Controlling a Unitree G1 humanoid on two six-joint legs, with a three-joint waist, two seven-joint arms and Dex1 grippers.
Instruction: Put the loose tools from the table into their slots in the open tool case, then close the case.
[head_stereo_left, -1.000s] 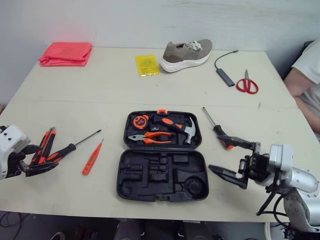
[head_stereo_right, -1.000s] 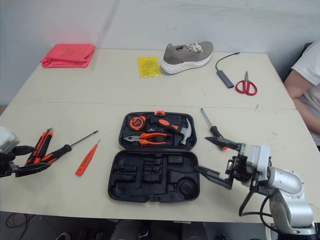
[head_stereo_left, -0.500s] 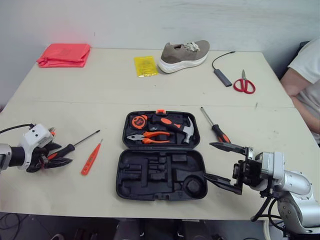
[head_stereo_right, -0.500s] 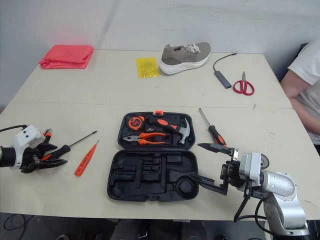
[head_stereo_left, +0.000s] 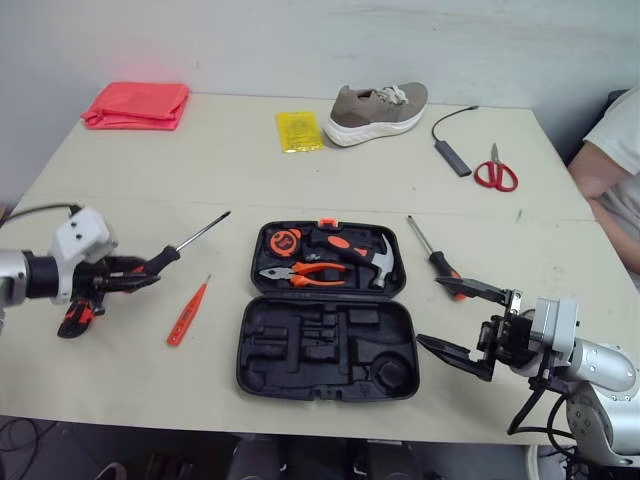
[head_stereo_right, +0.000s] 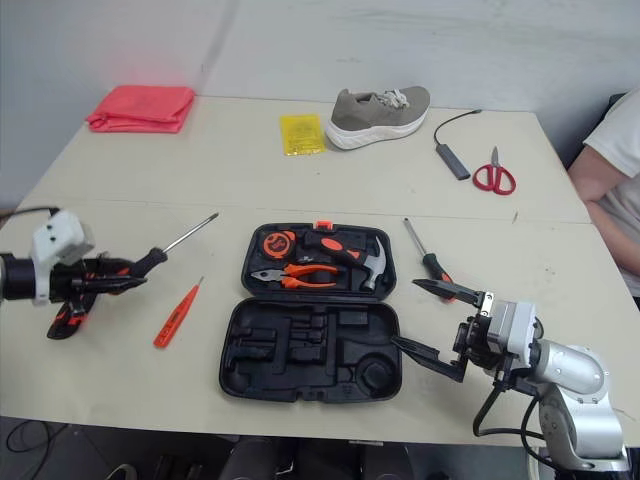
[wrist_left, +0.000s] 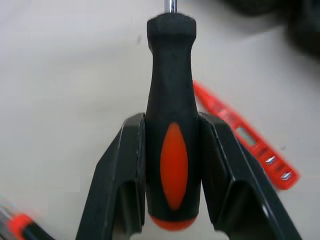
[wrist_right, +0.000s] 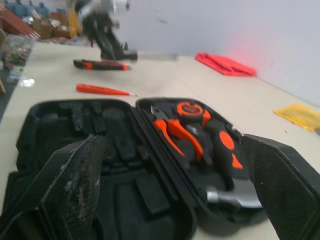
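From the head view, the tool case (head_stereo_left: 325, 310) lies open mid-table. A hammer (head_stereo_left: 368, 257), pliers (head_stereo_left: 300, 272) and a tape measure (head_stereo_left: 283, 240) are seated, and the other half's slots look bare. The left gripper (head_stereo_left: 135, 273) holds a screwdriver (head_stereo_left: 200, 233) left of the case. A red tester pen (head_stereo_left: 187, 312) and a second screwdriver (head_stereo_left: 432, 257) lie loose.

Left wrist view: both fingers (wrist_left: 122, 165) clamp the handle.

Right wrist view: the right gripper (wrist_right: 172, 145) gapes wide, empty, facing the case.

Early days, I'd say.
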